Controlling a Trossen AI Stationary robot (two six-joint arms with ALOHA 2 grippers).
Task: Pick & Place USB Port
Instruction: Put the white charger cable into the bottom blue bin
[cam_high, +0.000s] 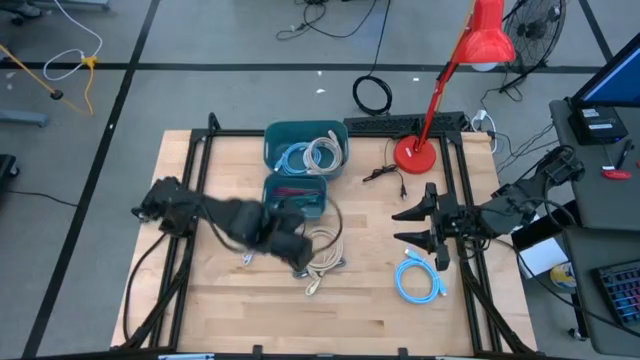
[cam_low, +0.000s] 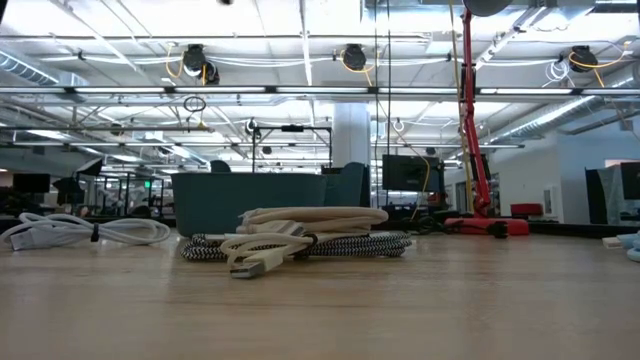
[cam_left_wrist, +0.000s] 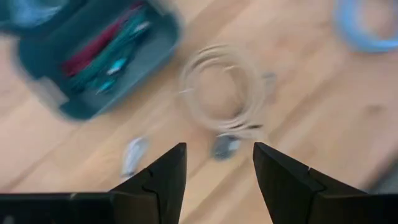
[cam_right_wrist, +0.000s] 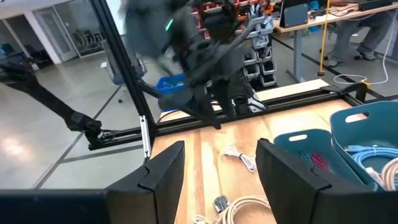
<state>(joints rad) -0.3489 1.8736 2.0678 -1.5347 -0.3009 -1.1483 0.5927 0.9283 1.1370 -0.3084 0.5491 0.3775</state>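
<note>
A coiled beige USB cable (cam_high: 325, 250) lies flat on the wooden table; its plug end (cam_low: 250, 266) rests on the tabletop nearest the low camera. My left gripper (cam_left_wrist: 217, 168) hangs open above the table just left of this coil (cam_left_wrist: 221, 90), pointing steeply down, with nothing between its fingers. In the high view that arm shows blurred (cam_high: 285, 240). A small white cable (cam_left_wrist: 134, 155) lies on the table beside the coil. My right gripper (cam_right_wrist: 217, 168) waits open and level at the table's right side (cam_high: 415, 225), holding nothing.
Two teal bins stand at the back centre: the near one (cam_high: 295, 195) holds red and green cables, the far one (cam_high: 305, 148) white and blue ones. A blue cable coil (cam_high: 420, 278), a thin black cable (cam_high: 385, 175) and a red desk lamp (cam_high: 415, 155) occupy the right half.
</note>
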